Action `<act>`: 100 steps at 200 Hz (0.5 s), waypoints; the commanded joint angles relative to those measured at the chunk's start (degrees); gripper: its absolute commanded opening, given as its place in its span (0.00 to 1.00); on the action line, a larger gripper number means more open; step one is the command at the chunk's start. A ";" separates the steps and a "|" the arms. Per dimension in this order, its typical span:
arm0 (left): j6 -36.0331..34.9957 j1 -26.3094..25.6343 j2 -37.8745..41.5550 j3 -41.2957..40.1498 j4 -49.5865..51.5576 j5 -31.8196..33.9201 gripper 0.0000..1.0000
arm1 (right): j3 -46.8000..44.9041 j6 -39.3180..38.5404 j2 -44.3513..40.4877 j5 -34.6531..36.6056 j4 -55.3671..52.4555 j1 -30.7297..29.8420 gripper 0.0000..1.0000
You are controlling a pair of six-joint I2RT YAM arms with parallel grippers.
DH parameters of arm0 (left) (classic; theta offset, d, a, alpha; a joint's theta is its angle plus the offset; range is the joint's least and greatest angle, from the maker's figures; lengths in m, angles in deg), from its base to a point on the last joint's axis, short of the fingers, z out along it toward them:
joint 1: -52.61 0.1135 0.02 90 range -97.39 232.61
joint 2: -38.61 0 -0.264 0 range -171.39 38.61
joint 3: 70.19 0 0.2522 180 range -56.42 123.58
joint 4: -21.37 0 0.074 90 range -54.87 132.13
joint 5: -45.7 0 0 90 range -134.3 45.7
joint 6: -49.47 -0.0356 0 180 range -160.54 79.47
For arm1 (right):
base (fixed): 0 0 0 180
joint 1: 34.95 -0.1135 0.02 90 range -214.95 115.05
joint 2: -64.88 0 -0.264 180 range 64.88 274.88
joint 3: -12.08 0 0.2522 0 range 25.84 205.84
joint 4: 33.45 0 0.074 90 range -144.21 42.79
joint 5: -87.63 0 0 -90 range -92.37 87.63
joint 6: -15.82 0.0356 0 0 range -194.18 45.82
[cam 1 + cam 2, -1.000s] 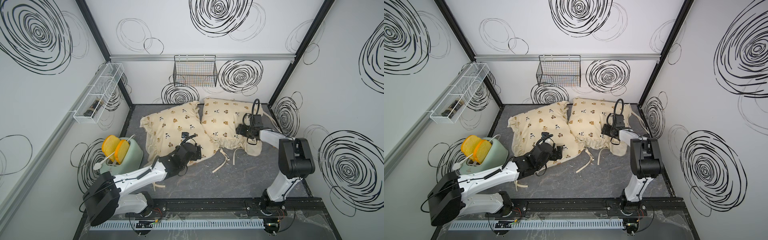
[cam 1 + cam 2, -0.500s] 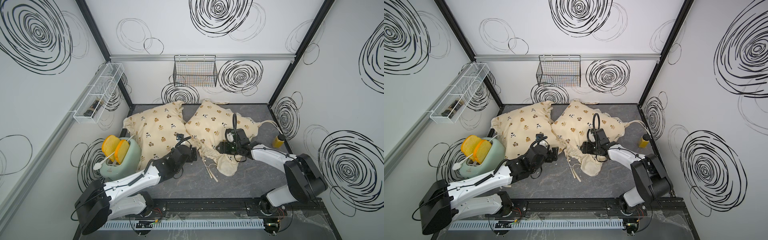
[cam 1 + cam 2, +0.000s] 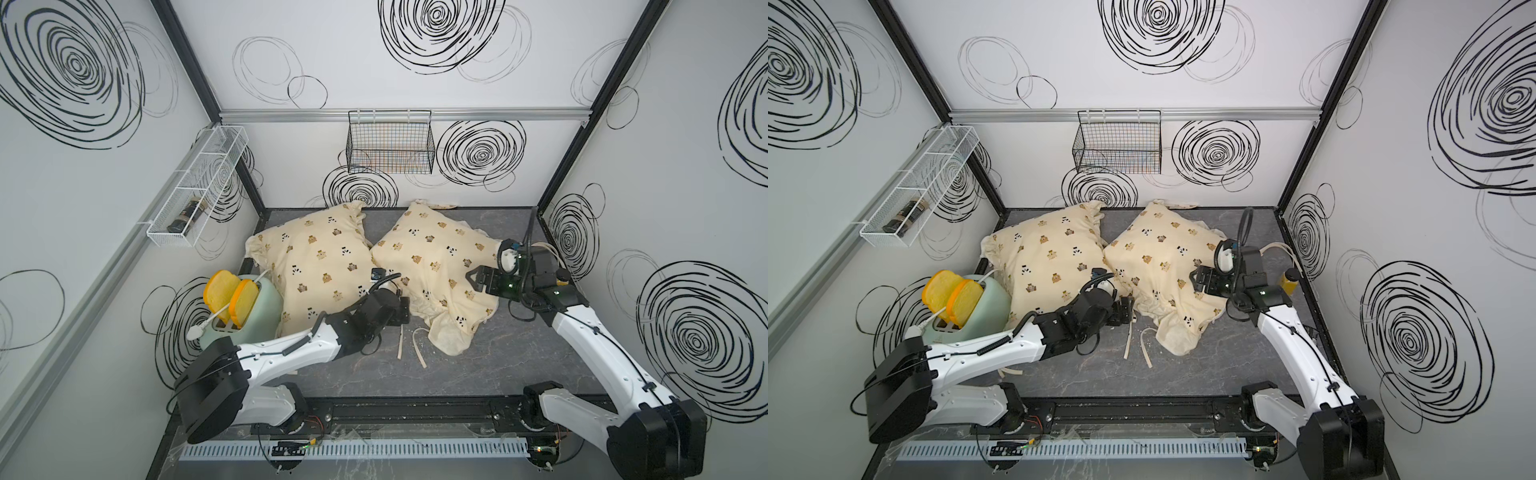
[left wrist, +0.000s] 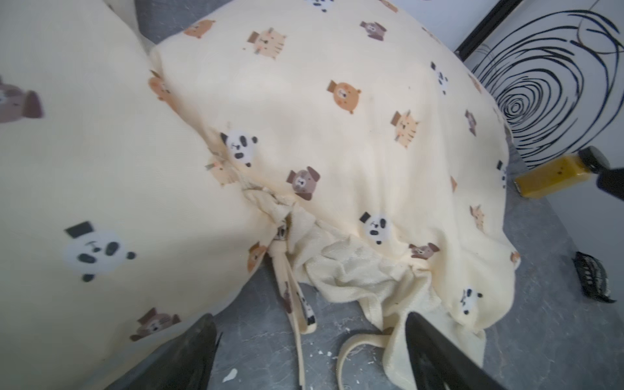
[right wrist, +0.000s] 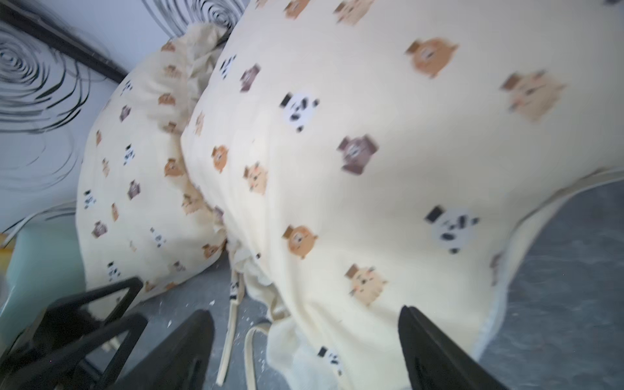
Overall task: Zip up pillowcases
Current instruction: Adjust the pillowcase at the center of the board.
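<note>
2 pillowcases side by side at back of table [image 3: 478, 365]: left pillowcase [image 3: 316, 257], right pillowcase [image 3: 432, 262], corners touching. Mint toaster [image 3: 253, 311] against left one. Left gripper [image 3: 403, 311] jaws wide, at their join. Right gripper [image 3: 478, 279] jaws wide, over right one. Yellow bottle [image 3: 1288, 283] near it. Tie strips [image 3: 419, 353] loose in front.

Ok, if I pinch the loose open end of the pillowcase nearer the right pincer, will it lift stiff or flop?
Probably floppy: the open end lies crumpled and sagging flat. The pillowcase body looks puffy and stuffed, so likely light yet bulky, dragging rather than lifting cleanly. The tie strips would likely dangle loose.
</note>
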 commanded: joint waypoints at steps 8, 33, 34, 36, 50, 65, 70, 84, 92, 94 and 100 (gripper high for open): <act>6.23 -3.28 -3.79 1.52 -8.06 -3.31 0.88 | 1.57 -3.31 9.37 4.76 7.19 7.28 0.72; 11.62 -5.56 -4.94 -0.93 -14.65 -6.30 0.98 | 5.69 -4.33 19.96 2.33 4.83 11.01 0.67; 11.88 -5.54 -5.03 -1.05 -15.05 -6.56 0.98 | 5.81 -4.37 20.25 2.28 4.56 10.94 0.67; 12.47 -5.61 -5.09 -1.45 -15.92 -6.90 1.00 | 5.83 -4.45 20.88 2.18 4.26 10.85 0.67; 16.93 -5.96 -6.11 -4.20 -22.51 -9.44 0.96 | 2.93 -3.98 21.36 0.94 5.92 9.82 0.68; 21.46 -5.96 -8.96 -6.40 -29.93 -11.82 0.96 | -1.32 -2.92 19.40 0.58 7.36 8.33 0.67; 22.45 -5.80 -10.26 -6.53 -31.28 -12.84 0.96 | -2.73 -2.55 18.79 0.24 7.61 7.69 0.67; 23.99 -5.62 -13.71 -5.66 -34.75 -15.32 0.96 | -5.82 -2.06 17.18 -3.05 8.01 5.41 0.67; 24.78 -5.53 -15.48 -5.17 -35.83 -16.43 0.96 | -6.74 -1.63 16.34 -4.75 7.35 3.58 0.67; 25.06 -5.52 -15.92 -5.07 -36.01 -16.68 0.96 | -6.87 -1.61 16.13 -4.96 7.00 3.01 0.67; 25.99 -5.39 -17.00 -4.96 -36.99 -17.38 0.96 | -7.32 -1.18 15.27 -5.30 6.30 1.54 0.67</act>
